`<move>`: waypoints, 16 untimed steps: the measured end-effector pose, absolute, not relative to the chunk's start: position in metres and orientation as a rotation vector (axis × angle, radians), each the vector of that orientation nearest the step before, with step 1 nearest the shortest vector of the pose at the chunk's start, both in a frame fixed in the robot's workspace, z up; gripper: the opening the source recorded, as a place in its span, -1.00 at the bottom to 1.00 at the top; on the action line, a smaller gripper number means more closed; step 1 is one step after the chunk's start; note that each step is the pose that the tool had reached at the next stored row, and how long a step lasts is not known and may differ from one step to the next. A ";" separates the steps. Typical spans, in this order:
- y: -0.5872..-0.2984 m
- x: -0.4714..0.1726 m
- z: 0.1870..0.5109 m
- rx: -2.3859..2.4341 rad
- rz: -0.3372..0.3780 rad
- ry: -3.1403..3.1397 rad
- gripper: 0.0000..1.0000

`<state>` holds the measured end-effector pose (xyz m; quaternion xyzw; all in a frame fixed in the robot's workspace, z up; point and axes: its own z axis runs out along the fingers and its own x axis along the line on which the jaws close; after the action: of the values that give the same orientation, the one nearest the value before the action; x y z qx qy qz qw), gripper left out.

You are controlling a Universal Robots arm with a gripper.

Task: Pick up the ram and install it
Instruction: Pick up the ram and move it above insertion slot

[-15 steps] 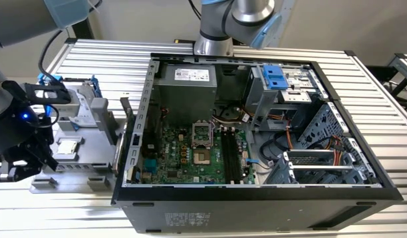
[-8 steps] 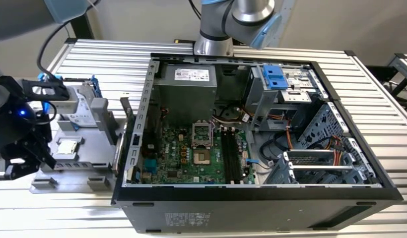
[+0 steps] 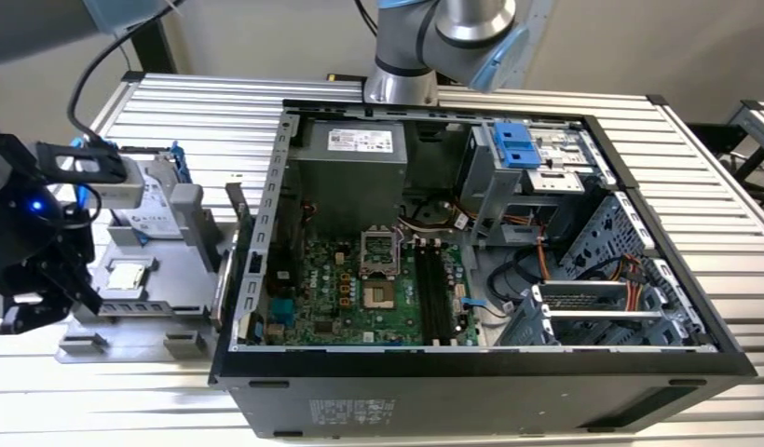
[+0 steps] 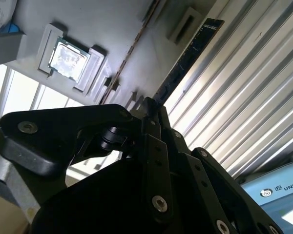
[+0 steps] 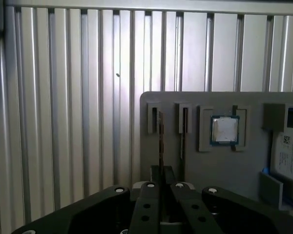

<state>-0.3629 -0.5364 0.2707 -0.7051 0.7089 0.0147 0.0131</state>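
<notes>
I read gripper [image 5: 162, 171] clamped narrow on ram [image 4: 186, 61] over tray [image 5: 219, 170] — pick looks done, slots [image 3: 434, 293] unfilled — install left.

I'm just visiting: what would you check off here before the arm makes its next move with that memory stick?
1. Grip: fingers shut on one end of the ram: ok.
2. Ram clear of the grey holder: cannot tell.
3. Processor seated in the holder, apart from the fingers: ok.
4. Computer case side open: ok.
5. Memory slots on the motherboard free: ok, they look empty.
</notes>
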 end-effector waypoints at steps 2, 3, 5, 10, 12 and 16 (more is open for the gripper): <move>-0.536 -0.363 0.272 -2.187 0.046 2.218 -1.00; -0.536 -0.363 0.273 -2.185 0.046 2.220 -1.00; -0.536 -0.363 0.275 -2.183 0.046 2.222 -1.00; -0.536 -0.363 0.281 -2.182 0.045 2.223 -1.00; -0.536 -0.363 0.283 -2.181 0.045 2.223 -1.00; -0.536 -0.363 0.287 -2.181 0.045 2.224 -1.00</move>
<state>-0.3631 -0.5364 0.2873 -0.7001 0.7138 0.0146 0.0133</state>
